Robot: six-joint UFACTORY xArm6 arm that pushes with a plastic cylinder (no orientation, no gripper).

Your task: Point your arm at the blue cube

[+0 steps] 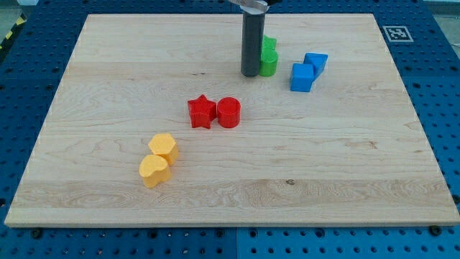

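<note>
My tip (pixel 251 74) rests in the upper middle of the pale wooden board (pixel 345 173), touching a green block (pixel 269 62). The blue cube (pixel 302 77) sits just right; no jaws exist here.

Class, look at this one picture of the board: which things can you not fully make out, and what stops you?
- Green blocks, camera view: partly hidden behind the rod; shapes and count unclear.
- My tip: its end shows, just left of the green blocks; the rod's upper part is cut off by the view's top.
- Rear blue block: partly hidden by the blue cube.
</note>
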